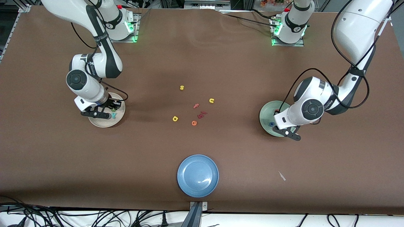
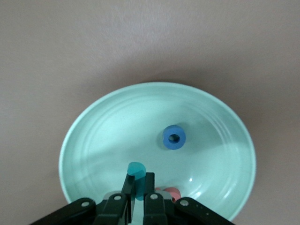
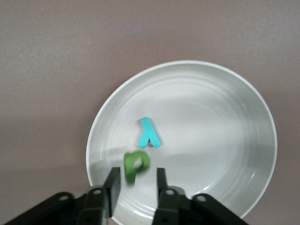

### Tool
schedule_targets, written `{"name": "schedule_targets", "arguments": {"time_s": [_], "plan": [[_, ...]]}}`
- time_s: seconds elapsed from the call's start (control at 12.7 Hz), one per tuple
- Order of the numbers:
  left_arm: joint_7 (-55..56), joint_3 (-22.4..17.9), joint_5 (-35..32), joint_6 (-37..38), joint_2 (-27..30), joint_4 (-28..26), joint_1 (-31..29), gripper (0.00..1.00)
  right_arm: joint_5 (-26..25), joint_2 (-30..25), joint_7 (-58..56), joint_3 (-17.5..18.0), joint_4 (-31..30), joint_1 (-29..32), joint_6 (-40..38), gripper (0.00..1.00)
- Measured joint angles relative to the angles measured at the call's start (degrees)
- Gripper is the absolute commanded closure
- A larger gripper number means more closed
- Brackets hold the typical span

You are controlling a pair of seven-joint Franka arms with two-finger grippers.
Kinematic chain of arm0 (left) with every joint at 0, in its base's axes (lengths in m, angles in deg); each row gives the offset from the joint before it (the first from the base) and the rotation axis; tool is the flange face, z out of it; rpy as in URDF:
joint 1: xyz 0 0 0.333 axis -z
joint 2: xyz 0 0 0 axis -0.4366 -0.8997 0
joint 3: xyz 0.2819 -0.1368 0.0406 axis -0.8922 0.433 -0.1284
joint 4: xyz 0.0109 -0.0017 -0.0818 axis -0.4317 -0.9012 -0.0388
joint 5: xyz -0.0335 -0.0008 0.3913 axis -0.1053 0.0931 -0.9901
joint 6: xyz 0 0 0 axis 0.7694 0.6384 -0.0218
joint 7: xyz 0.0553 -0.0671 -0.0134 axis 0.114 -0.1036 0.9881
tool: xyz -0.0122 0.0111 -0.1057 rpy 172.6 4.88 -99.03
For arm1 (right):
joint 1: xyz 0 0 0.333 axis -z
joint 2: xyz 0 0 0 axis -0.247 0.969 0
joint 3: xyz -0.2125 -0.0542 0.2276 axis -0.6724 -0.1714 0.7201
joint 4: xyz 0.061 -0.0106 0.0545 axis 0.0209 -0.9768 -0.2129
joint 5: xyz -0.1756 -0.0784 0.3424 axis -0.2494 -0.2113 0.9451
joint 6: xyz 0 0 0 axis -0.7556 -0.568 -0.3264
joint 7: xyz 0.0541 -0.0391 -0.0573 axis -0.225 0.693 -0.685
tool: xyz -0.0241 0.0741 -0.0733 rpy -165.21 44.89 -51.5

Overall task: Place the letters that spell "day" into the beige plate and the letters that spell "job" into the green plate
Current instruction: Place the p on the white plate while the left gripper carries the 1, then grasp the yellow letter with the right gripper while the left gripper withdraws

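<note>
Blue plate [image 1: 198, 175] nearest; green letter [image 3: 136, 165] between parted right gripper [image 3: 136, 183] fingers.

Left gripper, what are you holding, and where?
The left gripper pinches the small teal foam hooked letter by its lower stem, over the pale green plate.

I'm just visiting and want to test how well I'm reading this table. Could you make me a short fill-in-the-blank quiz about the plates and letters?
1. The teal y lies in the ____ plate.
2. The blue ring lies in the ____ plate.
3. The left gripper, over the green plate, has its fingers shut on a ____ letter.
4. The plate holding no letters, nearest the front camera, is ____.

Missing words: beige; green; teal; blue
</note>
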Motion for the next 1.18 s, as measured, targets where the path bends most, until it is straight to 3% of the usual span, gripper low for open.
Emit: {"name": "schedule_targets", "arguments": {"time_s": [0.08,0.16,0.24,0.55,0.79,0.94,1.18], "plan": [[0.1,0.0,-2.7,-0.5,-0.8,-0.4,-0.4,0.72,0.0,0.0,-0.2,0.1,0.3,-0.1,0.2,0.0],[0.2,0.0,-4.8,-0.9,-1.3,-0.7,-0.9,0.11,0.0,0.1,-0.4,0.3,0.8,-0.3,0.2,0.0],[0.2,0.0,-5.6,-1.1,-1.6,-0.7,-1.2,0.0,0.0,0.1,-0.5,0.7,1.6,-0.6,0.2,0.0],[0.2,0.4,-5.8,-1.3,-0.7,0.5,-1.3,0.0,0.1,1.6,-0.4,6.1,7.8,-1.6,-3.9,0.0],[0.4,2.4,-4.8,0.9,3.7,1.9,-1.3,0.0,1.0,5.1,3.0,9.4,14.3,-1.9,-7.2,0.0],[0.5,3.8,-1.1,6.6,7.2,4.9,-1.3,0.0,1.3,7.9,7.0,12.0,17.6,-1.9,-7.4,0.0],[0.5,6.0,1.1,18.0,9.4,14.1,-0.9,0.0,1.3,11.9,12.8,15.3,22.4,-2.0,-7.7,0.0]]}}
